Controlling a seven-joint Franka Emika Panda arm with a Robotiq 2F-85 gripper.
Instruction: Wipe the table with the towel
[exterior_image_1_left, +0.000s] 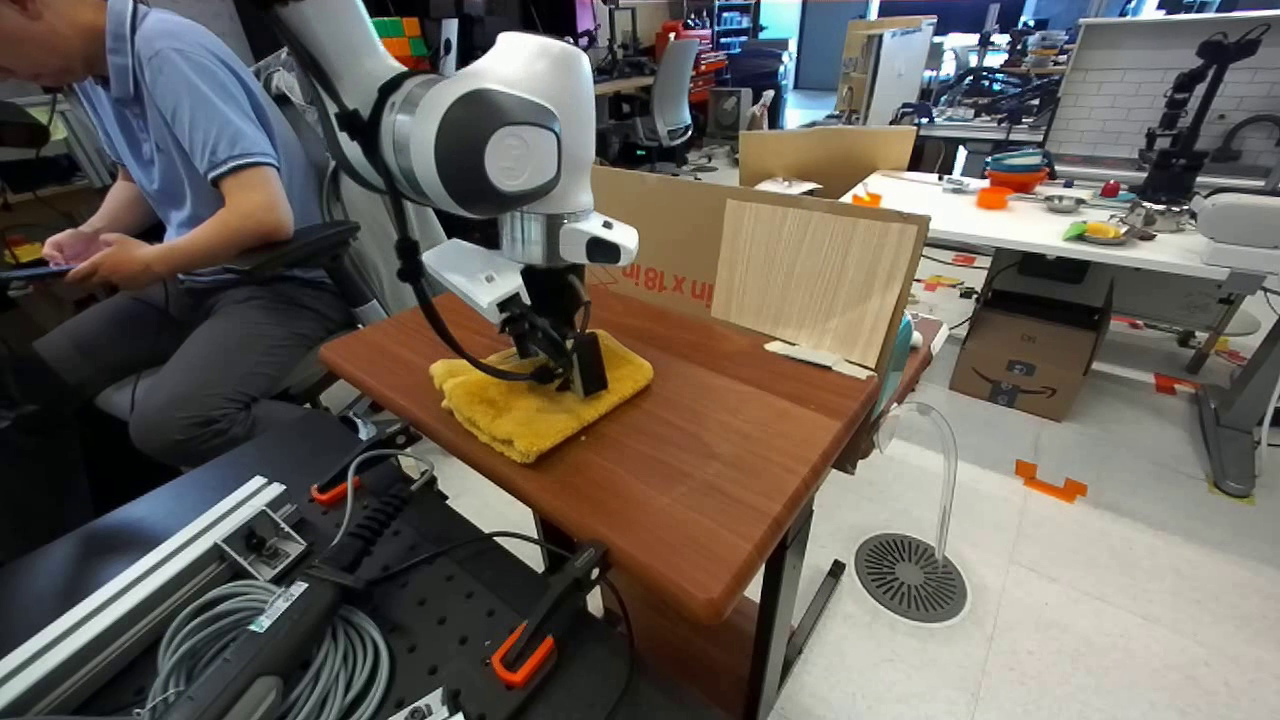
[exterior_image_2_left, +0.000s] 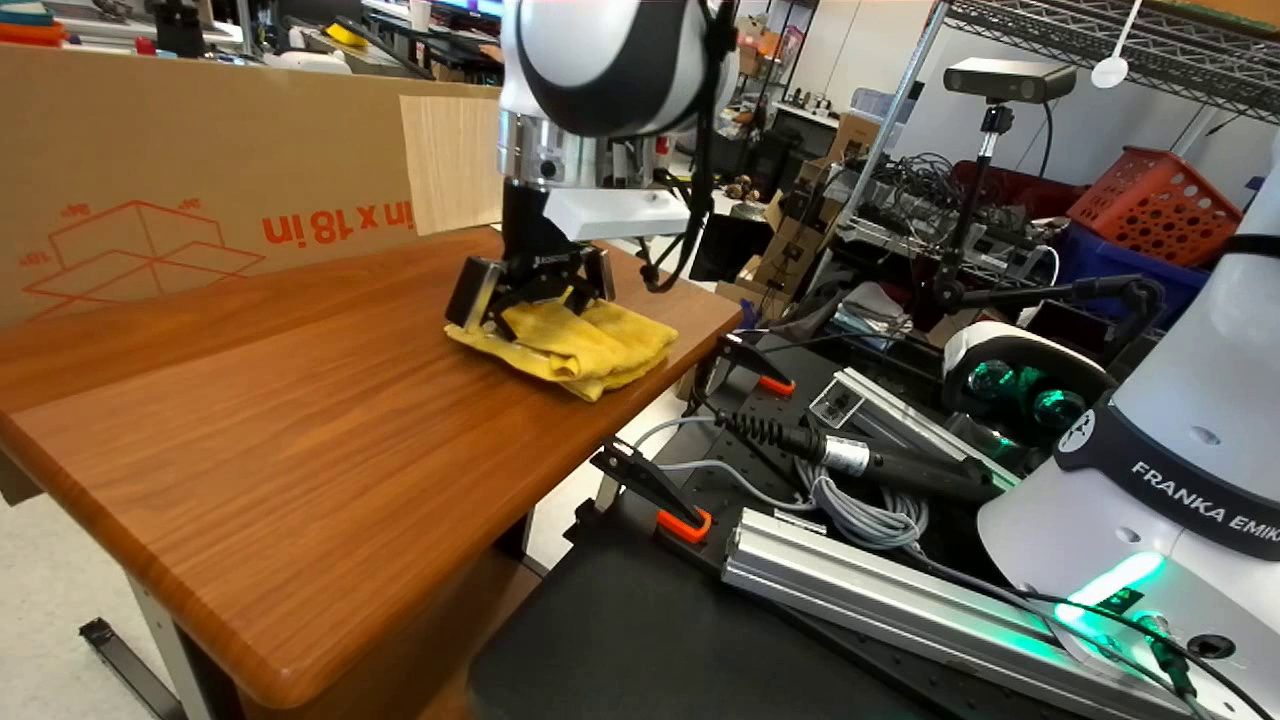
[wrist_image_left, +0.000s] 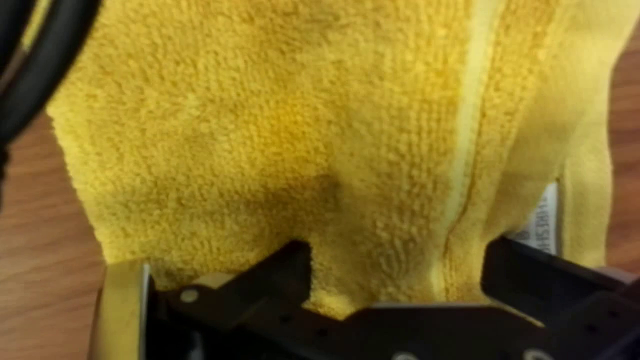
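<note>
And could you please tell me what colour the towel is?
The towel is mustard yellow, which shows best in the wrist view.

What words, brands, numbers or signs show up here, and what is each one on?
"FRANKA EMIK", then cut by the picture's edge: the robot's black band.
"in x 18in", upside down: cardboard panel.
"THRESH", partly hidden: white tag on the yellow towel.
Curved arrow sign: brown box.
Too small or blurred: markings on the gripper, the handle label, and numbers by the panel's red drawing.
</note>
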